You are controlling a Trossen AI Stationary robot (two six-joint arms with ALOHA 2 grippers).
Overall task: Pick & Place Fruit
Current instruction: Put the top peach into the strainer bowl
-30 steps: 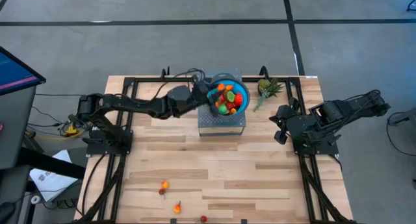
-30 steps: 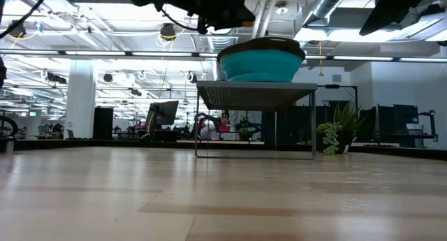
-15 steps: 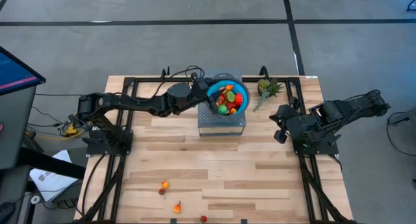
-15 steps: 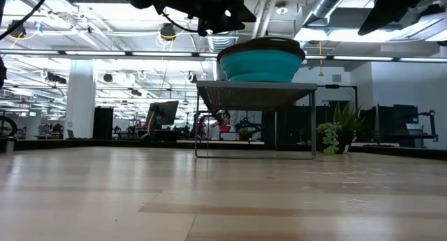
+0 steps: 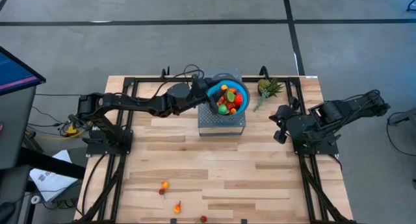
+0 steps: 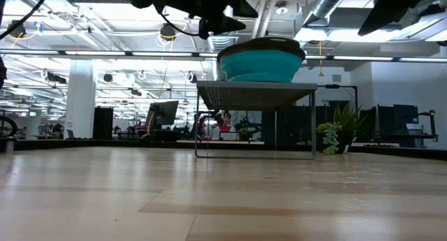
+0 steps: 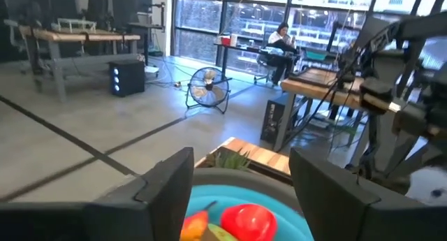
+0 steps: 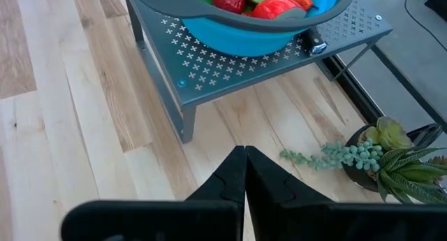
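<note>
Left claw (image 5: 207, 94) hung over the bowl's (image 5: 242, 89) rim, fingers apart, empty; right claw (image 8: 244, 172) shut, parked; lift clear before fetching the bench's (image 5: 260, 165) stray fruit (image 5: 164, 185).

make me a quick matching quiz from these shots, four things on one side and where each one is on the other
Things:
1. blue bowl
2. left gripper
3. right gripper
4. loose fruit

Places:
A. parked at the table's right side, fingers shut
B. on the near part of the wooden table
C. on the grey metal stand
D. at the bowl's rim, fingers open

Pairs: 1-C, 2-D, 3-A, 4-B
</note>
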